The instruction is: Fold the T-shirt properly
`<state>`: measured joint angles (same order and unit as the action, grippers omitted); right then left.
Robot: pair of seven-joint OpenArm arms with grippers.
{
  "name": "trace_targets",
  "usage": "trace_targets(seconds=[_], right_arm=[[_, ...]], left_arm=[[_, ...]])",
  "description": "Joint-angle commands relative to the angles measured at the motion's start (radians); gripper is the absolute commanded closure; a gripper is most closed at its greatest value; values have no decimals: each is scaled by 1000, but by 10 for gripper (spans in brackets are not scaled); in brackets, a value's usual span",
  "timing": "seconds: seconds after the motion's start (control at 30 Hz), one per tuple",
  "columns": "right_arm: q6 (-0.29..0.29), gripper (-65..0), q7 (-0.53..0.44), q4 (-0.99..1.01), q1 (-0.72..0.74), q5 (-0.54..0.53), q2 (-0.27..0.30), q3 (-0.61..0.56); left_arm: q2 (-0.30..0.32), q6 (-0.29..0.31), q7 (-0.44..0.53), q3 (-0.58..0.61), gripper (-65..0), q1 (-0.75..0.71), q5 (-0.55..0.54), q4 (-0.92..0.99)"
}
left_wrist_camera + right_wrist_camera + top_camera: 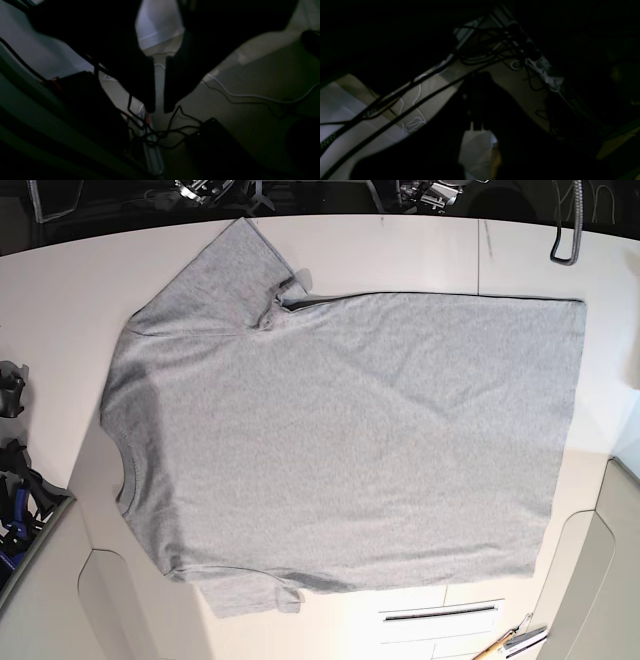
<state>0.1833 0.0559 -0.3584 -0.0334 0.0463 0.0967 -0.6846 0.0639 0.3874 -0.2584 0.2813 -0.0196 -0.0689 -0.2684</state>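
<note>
T-shirt [340,445] flat on table [60,300]; cables [160,132] below.

Both wrist views are dim. The left tool [159,85] shows two black, flat, slab-like fingers [148,82] tapering from bulky black housings. The right tool [476,105] is a black silhouette with narrow straight fingers, detail lost in shadow.

place: lab/workshop | evidence: white worktable [400,250]; cable tangle [155,132]; power strip [545,70] on floor
</note>
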Motion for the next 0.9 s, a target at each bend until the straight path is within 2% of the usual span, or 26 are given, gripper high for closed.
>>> trace_targets(seconds=[0.0,0.13,0.27,0.3,0.43,0.47,0.63,0.7,0.77,0.87], right_arm=[[3,-15,-8,-10,3,3,0,2],[3,-15,-7,-18,3,5,0,2],[3,-21,-6,-19,3,69,0,2],[3,-52,-6,-19,3,78,0,2],[3,-268,-3,-19,2,89,0,2],[3,-288,-3,-19,3,89,0,2],[5,-289,-3,-19,2,89,0,2],[29,-289,-3,-19,3,89,0,2],[62,-288,-3,-19,2,89,0,2],[84,-288,-4,-19,2,89,0,2]], left_arm=[[-3,29,-4,2,-113,3,-2,-5],[-3,36,0,2,-113,3,-3,-6],[-3,36,0,2,-113,3,-3,-6],[-3,36,0,2,-113,3,-3,-6],[-3,36,0,2,-113,3,-3,-6],[-3,36,0,2,-113,3,-3,-6],[-3,36,0,2,-113,3,-2,-6],[-3,37,-1,2,-112,3,-2,-6],[-2,80,0,2,-112,2,-2,-6],[3,239,10,2,-108,2,-2,-6]])
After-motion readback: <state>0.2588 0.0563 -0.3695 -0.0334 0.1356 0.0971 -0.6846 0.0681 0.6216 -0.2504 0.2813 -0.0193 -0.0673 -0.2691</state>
